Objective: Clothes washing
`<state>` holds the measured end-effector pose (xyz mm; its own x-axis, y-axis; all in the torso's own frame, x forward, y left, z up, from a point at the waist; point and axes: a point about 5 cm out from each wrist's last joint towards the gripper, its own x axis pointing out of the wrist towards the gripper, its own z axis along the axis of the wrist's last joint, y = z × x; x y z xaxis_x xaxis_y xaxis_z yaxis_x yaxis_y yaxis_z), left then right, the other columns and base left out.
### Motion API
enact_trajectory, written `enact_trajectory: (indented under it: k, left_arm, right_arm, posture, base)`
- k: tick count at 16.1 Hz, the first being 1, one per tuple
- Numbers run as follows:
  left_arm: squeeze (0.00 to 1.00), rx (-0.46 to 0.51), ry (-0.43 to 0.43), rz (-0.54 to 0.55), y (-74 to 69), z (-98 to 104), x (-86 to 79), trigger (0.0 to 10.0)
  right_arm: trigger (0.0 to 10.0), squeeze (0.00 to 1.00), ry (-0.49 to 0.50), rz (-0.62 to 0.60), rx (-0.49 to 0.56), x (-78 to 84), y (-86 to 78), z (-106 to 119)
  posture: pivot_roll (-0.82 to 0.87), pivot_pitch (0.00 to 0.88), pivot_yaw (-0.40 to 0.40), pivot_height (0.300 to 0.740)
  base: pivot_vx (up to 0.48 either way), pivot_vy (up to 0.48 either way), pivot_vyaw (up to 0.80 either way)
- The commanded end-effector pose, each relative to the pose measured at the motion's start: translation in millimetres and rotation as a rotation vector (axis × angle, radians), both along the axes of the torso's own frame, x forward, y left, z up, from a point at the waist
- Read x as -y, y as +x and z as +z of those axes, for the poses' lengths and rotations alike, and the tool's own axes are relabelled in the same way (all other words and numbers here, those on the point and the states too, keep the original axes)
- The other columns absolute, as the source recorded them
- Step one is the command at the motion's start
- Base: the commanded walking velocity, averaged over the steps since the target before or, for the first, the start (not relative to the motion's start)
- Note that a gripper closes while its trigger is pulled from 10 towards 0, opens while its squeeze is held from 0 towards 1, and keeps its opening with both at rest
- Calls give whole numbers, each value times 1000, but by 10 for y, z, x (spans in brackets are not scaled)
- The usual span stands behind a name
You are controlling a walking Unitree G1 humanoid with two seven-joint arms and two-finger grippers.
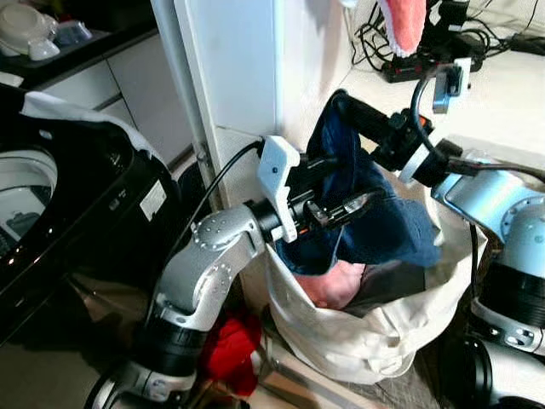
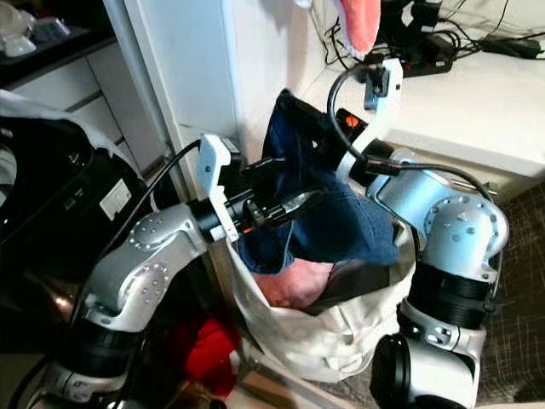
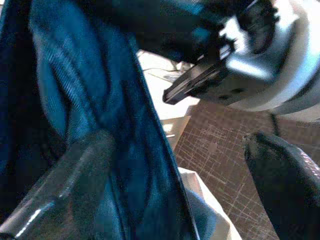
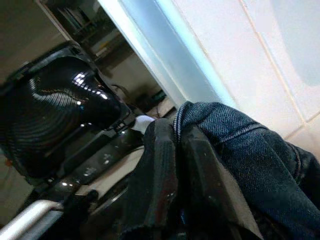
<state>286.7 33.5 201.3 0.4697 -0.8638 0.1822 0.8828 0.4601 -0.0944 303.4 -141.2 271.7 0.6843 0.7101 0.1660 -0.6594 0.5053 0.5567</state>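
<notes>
Unloading step: jeans (image 1: 387, 226) half out of the laundry bag (image 1: 358, 341). Right end effector (image 4: 175, 165) clamped on the denim's top edge above it; left end effector (image 1: 345, 207) apart, denim between (not pinched). Next: lift clear, swing toward washer (image 1: 51, 204), left of bag.

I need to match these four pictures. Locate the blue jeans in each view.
Left eye view: jeans at centre, above the cream laundry bag.
Right eye view: centre, over the same bag.
Left wrist view: left half.
Right wrist view: lower right.
Shared landmark: the black washing machine, beside the bag.
</notes>
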Motion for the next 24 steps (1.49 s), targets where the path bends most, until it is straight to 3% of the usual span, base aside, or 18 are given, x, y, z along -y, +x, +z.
enact_trajectory:
  k: [1, 5, 6, 7, 8, 12, 24]
  left_arm:
    - [1000, 14, 29, 26, 33, -6, 25, 10000]
    - [1000, 56, 112, 113, 102, -63, 41, 10000]
    - [1000, 45, 104, 150, 140, -63, 16, 0]
    - [431, 40, 101, 168, 161, -61, 0, 0]
    - [0, 32, 102, 218, 215, -64, -45, 0]
    - [0, 16, 106, 311, 306, -72, -149, 0]
    - [0, 15, 61, 344, 317, -36, -236, 0]
  right_arm:
    - [0, 0, 12, 36, 71, -56, -65, 179]
    - [0, 0, 27, 44, 67, -110, -87, 235]
    - [0, 0, 32, 42, 65, -114, -95, 253]
    - [0, 0, 35, 41, 64, -115, -99, 261]
    - [0, 0, 37, 39, 62, -114, -106, 270]
    - [0, 0, 45, 29, 51, -99, -114, 283]
    - [0, 0, 41, 15, 29, -94, -100, 265]
  posture:
    - [-70, 0, 66, 740]
    - [-69, 0, 65, 740]
    - [-70, 0, 67, 740]
    - [-70, 0, 67, 740]
    - [-70, 0, 68, 740]
    - [-63, 0, 66, 740]
    - [-55, 0, 62, 740]
  base:
    - [0, 0, 0]
    - [0, 0, 0]
    - [0, 0, 0]
    - [0, 0, 0]
    - [0, 0, 0]
    - [0, 0, 0]
    - [0, 0, 0]
